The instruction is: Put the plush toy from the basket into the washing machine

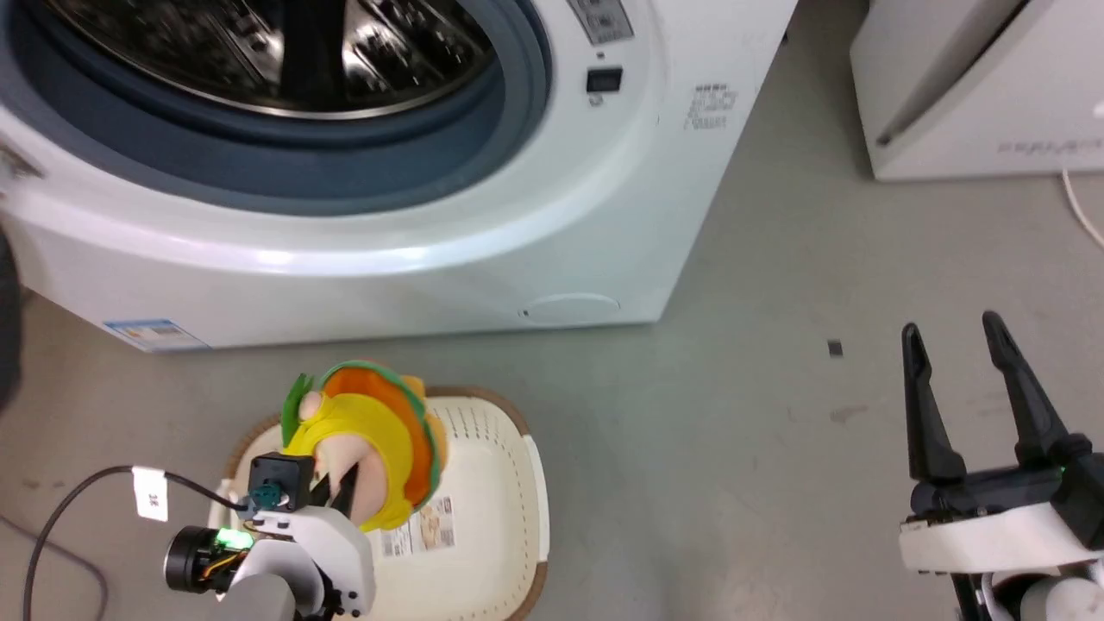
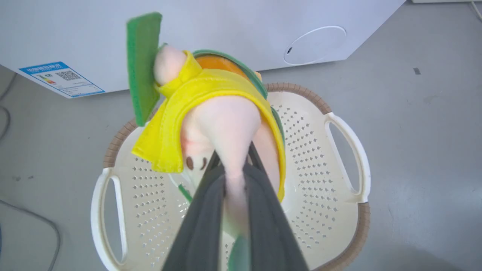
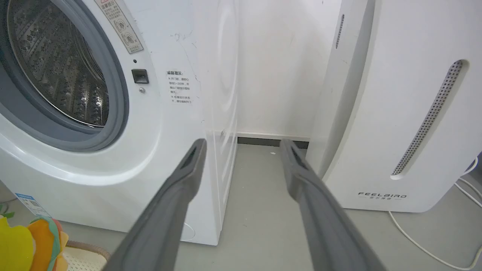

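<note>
Your left gripper is clamped on the peach head of the plush toy, holding it above the cream basket on the floor. Your right gripper hovers well off to the side, fingers spread and gripping nothing. Beyond the basket stands the washing machine, porthole uncovered, steel drum showing.

You see the plush toy as soft, fuzzy cloth with flat, felt-like green pieces. The basket looks like matt perforated plastic with a woven-textured rim, and a paper label lies inside. The washing machine has a glossy, smooth white shell, a shiny perforated metal drum and a matt grey gasket.
</note>
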